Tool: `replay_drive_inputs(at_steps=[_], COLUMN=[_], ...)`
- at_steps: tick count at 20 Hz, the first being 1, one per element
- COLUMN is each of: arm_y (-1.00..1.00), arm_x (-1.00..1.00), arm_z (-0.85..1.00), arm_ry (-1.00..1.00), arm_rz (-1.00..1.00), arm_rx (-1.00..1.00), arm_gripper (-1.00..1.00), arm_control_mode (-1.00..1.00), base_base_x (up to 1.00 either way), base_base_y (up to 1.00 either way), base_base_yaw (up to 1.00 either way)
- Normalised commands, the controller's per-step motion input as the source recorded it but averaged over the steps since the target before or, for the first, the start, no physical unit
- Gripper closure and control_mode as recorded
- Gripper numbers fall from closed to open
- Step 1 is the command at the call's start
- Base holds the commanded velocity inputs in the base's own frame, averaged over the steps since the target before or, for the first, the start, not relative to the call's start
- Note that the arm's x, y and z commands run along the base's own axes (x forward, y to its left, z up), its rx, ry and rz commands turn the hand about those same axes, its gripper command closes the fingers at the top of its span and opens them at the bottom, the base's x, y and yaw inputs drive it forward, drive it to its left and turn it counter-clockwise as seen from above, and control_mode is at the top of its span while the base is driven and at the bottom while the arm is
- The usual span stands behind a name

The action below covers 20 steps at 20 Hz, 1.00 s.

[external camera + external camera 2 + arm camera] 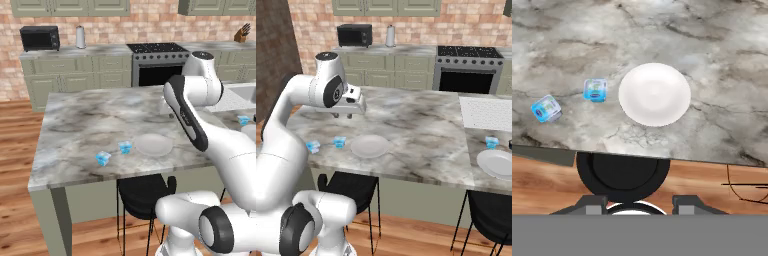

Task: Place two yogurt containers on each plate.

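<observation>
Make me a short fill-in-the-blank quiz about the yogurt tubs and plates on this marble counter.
1. The near plate holds ____ yogurt tubs.
2. Two yogurt tubs sit on the counter to that plate's ____ in the hand view.
3. The stool under the counter edge is coloured ____.

Missing words: no; left; black

**Marble island counter and its load**

Grey-veined marble counter (90, 120) carrying a pale round plate (154, 144) near the front edge. Just left of it, apart from the rim, a light-blue yogurt tub (125, 147); farther left, a second tub (103, 158). At the right end, another plate (497, 163) with a third tub (491, 142) beside it.
</observation>
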Motion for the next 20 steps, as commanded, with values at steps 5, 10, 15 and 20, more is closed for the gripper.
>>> replay_drive_inputs(at_steps=[5,10,15,20], arm_y=[0.06,0.52,0.97,0.5], arm_x=[-0.3,-0.19,0.51,0.63], arm_z=[0.0,-0.32,-0.71,-0.6], arm_ry=[-0.03,0.01,0.11,0.17], arm_rz=[0.02,0.06,0.0,0.0], arm_rx=[0.0,0.0,0.0,0.0], arm_gripper=[-1.0,-1.0,-1.0,-1.0], arm_control_mode=[-1.0,-1.0,-1.0,-1.0], base_base_x=[0.0,0.0,0.0,0.0], base_base_y=[0.0,0.0,0.0,0.0], base_base_yaw=[0.0,0.0,0.0,0.0])
